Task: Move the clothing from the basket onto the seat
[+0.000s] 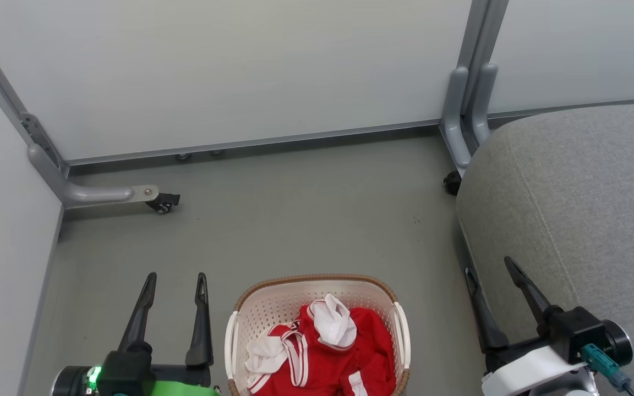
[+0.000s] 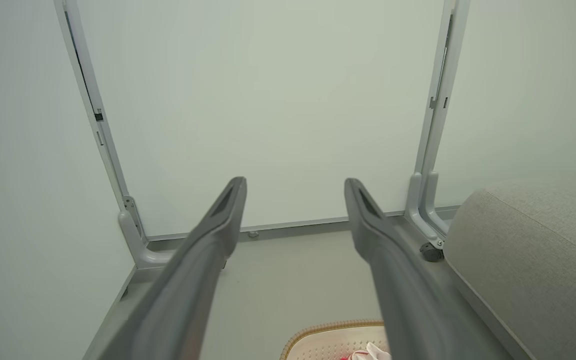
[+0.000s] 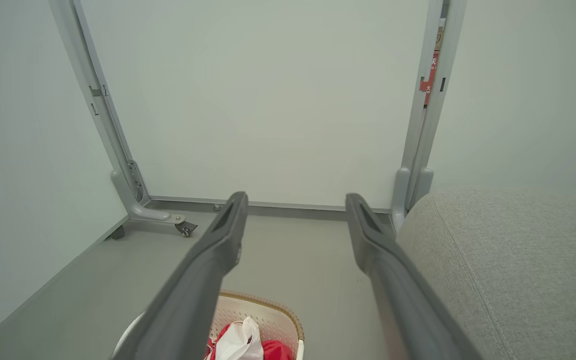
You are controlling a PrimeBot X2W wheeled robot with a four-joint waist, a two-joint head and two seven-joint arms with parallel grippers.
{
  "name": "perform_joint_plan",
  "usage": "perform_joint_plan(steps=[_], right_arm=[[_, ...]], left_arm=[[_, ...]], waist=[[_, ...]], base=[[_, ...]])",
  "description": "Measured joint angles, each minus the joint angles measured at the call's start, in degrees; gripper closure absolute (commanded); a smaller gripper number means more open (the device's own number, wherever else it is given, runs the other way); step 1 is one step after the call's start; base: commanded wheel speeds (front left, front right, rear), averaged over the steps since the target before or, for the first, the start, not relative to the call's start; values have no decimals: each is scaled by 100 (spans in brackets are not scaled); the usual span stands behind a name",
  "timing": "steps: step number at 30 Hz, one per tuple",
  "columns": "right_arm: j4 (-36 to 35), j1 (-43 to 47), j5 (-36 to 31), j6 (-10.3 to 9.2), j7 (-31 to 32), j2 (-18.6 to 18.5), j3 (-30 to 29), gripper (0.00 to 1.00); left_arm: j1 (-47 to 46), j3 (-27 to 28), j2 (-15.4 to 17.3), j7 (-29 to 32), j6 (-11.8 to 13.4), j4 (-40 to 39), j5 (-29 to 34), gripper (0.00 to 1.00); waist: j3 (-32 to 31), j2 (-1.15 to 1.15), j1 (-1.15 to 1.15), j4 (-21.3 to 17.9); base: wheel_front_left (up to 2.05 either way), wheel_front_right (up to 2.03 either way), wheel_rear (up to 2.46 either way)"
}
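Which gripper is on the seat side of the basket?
The right gripper: in the head view it overlaps the edge of the grey seat. The left gripper, with the green light, stands across the basket, over the floor.

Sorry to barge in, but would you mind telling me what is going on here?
A two-armed robot is set to unload laundry. The red-and-white clothing lies heaped in the basket on the floor. The left tool and the right tool hang open and empty either side of it, touching nothing. The grey seat stands to the robot's right.
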Motion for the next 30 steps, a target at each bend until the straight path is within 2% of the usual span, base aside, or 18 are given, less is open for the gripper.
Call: perform_joint_plan(steps=[10,24,30], right_arm=[[-68,36,-403,1,-102,-4,54,0],[-85,24,-425,1,-102,-5,123,0],[-231,-470,-459,1,-110,-5,82,0]], left_arm=[[56,-62,-4,-116,32,-93,495,0],[48,-98,-10,-116,32,-82,503,0],[-404,-189,-13,-116,-53,-9,489,0]], waist=[[37,0,0,2],[290,0,0,10],[722,0,0,-1]], base=[[0,0,0],[0,0,0],[0,0,0]])
